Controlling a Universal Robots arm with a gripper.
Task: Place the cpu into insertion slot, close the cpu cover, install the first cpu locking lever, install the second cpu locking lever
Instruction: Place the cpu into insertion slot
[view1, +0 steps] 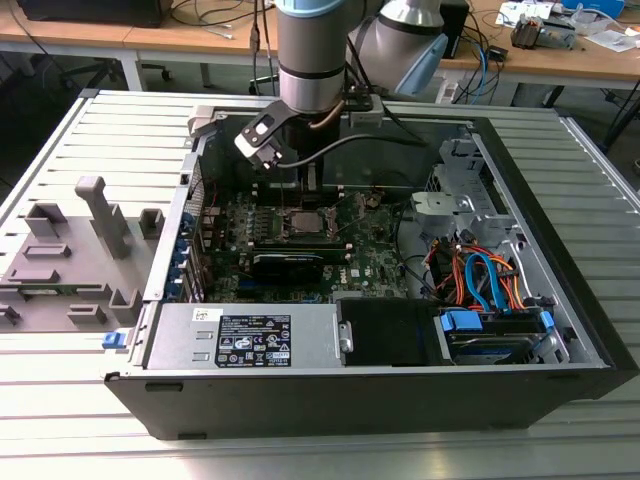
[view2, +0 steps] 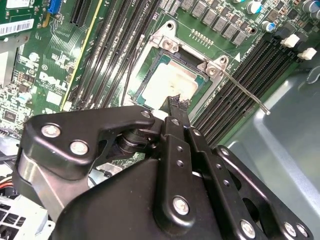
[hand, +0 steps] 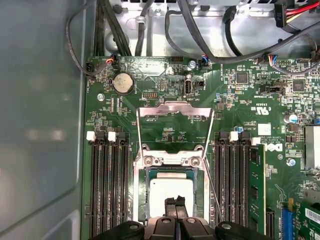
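Slatted grey metal tabletop (view1: 60, 400) carries an open black computer case (view1: 380, 400) lying on its side, with wooden desks behind it. On the green circuit board inside the case sits the insertion slot (hand: 139, 195), a square socket with a silver metal rim.

The cpu (hand: 170, 187), a small flat square chip with a silvery-grey top, lies flat inside the insertion slot. The cpu cover (hand: 175, 108), a thin silvery metal frame with a large window, is swung up and back from the insertion slot, hinged at one edge of it, and green board shows through its window. A thin wire locking lever (view2: 245, 91) juts at an angle from one side of the insertion slot, raised free of it.

A grey robot arm (view1: 312, 60) reaches down into the case above the insertion slot. Its black tool (hand: 176, 201) is directly over the cpu, its two fingertips pressed together with nothing between them. Whether the tips touch the chip cannot be told.
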